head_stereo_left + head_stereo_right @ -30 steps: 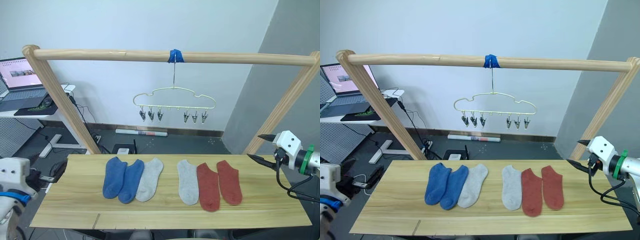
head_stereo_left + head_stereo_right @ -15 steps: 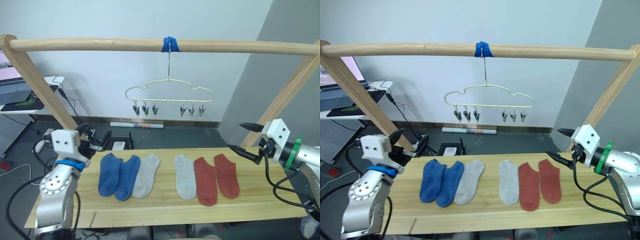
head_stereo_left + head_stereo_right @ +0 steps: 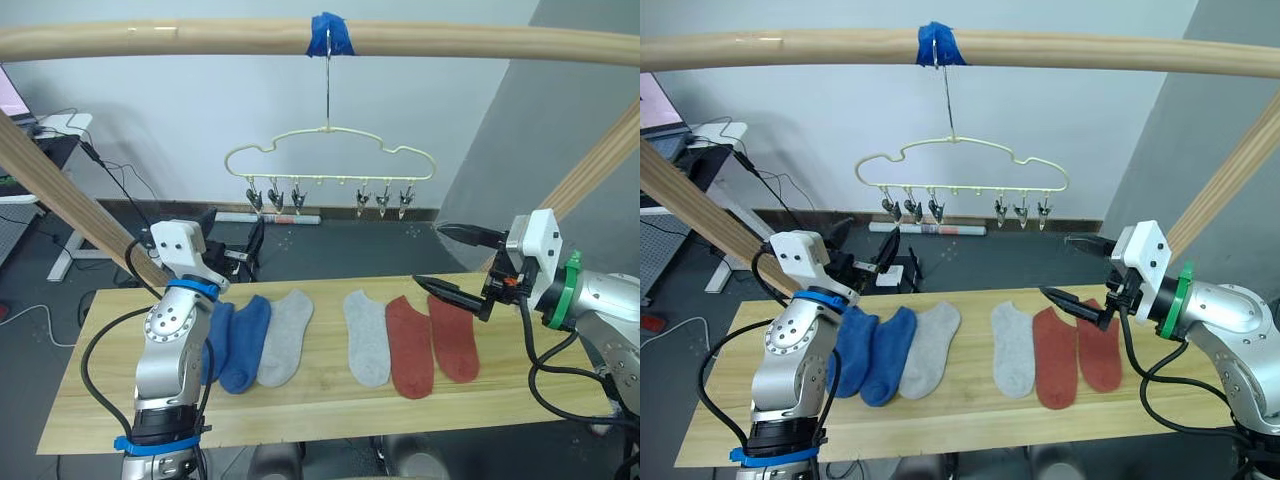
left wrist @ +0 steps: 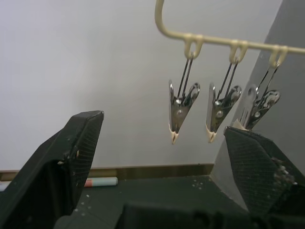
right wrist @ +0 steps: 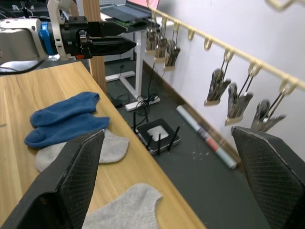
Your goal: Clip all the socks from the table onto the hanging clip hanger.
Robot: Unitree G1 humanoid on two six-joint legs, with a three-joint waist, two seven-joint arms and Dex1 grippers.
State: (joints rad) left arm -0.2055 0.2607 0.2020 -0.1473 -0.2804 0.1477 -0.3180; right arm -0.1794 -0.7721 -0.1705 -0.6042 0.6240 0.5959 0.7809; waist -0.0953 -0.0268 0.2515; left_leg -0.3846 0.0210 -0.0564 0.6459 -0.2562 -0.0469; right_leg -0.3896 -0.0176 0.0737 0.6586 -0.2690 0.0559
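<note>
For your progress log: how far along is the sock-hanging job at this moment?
Nothing is done: all six socks lie flat on the table, and the hanger clips are bare. Nothing is in hand: the left gripper and right gripper are open and hold nothing. Every sock remains to be picked up and clipped.

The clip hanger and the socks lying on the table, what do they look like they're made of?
The clip hanger looks like thin wire with a pale yellow, probably plastic coating; its clips are shiny bare metal. The socks look like soft matte knit fabric, lying limp and flat. The table appears to be light wood planks with visible grain, possibly a veneer.
</note>
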